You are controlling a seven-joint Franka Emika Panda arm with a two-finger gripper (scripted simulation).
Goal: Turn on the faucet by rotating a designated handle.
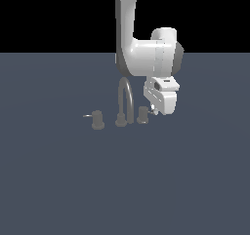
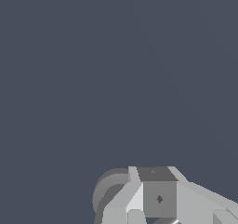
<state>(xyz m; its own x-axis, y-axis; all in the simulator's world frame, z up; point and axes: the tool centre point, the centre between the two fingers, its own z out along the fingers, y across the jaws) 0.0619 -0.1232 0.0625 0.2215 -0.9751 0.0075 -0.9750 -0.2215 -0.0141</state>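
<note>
The faucet [image 1: 125,100] is a thin arched grey spout on a round base, with a stubby knob on each side. The handle [image 1: 142,114] is the smaller knob on the exterior view's right, and its silvery pin points toward my gripper [image 1: 154,110]. My gripper hangs low beside that knob, right at the pin's tip. In the wrist view the fingers [image 2: 158,199] appear pressed together with nothing between them, and the round knob [image 2: 108,190] shows just behind them. The larger, darker knob [image 1: 97,119] stands at the exterior view's left, its pin pointing away from the spout.
The faucet stands on a flat dark blue-grey floor [image 1: 125,180] that stretches in every direction. My white arm [image 1: 146,56] rises behind and above the spout.
</note>
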